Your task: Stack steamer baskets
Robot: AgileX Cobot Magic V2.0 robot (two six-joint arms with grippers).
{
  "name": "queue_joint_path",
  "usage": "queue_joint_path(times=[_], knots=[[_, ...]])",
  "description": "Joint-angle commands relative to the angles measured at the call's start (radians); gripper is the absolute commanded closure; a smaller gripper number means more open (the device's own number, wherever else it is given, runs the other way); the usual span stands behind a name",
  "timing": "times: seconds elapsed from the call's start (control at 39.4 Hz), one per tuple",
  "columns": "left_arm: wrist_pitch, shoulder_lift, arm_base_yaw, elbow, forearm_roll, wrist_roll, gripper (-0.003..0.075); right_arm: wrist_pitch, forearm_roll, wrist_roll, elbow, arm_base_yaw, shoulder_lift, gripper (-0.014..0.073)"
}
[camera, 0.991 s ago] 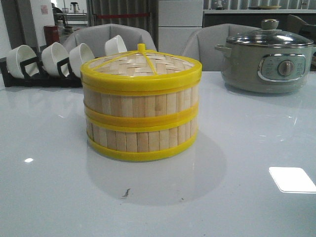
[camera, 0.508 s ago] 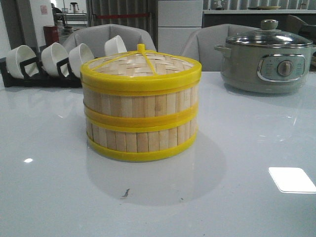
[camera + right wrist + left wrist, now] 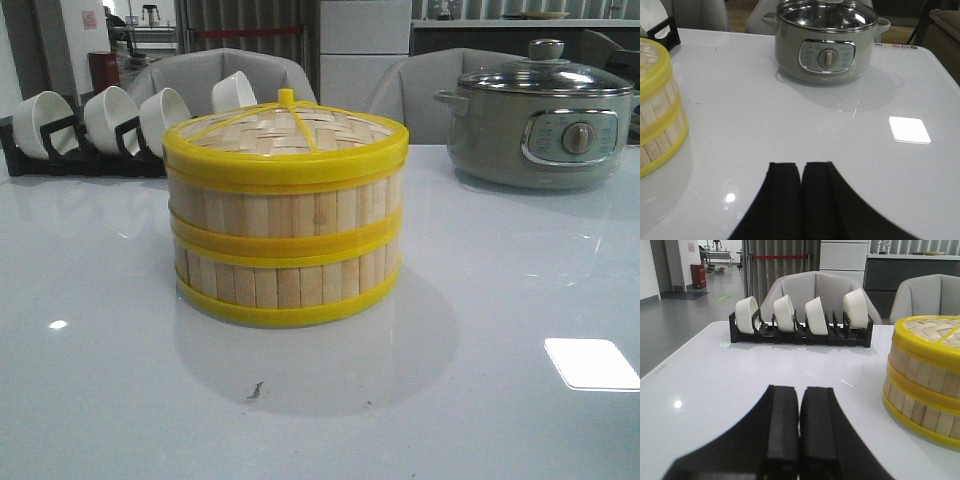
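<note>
Two steamer baskets stand stacked in the middle of the white table, the upper basket (image 3: 286,190) resting squarely on the lower basket (image 3: 288,280). A woven bamboo lid (image 3: 285,128) with yellow ribs covers the top. The stack also shows in the left wrist view (image 3: 925,375) and the right wrist view (image 3: 657,110). My left gripper (image 3: 799,390) is shut and empty, hovering over bare table to the left of the stack. My right gripper (image 3: 800,166) is shut and empty, to the right of the stack. Neither arm shows in the front view.
A grey-green electric pot (image 3: 540,125) with a glass lid stands at the back right. A black rack (image 3: 80,150) holding white bowls (image 3: 110,118) sits at the back left. Grey chairs stand behind the table's far edge.
</note>
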Motion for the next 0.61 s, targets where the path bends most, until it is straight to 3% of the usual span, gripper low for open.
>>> queue_joint_path(times=[0.0,0.18,0.58], knots=[[-0.091,-0.015,-0.001,0.001,-0.013,-0.004,0.0636,-0.082,-0.008,-0.010,-0.031,-0.006,0.003,0.0540],[-0.142,-0.015,-0.001,0.001,0.078,0.006,0.0636,-0.082,-0.008,-0.010,-0.031,-0.006,0.003,0.0540],[-0.154,-0.015,-0.003,0.001,0.082,-0.001,0.0636,-0.082,-0.008,-0.010,-0.031,-0.006,0.003,0.0540]])
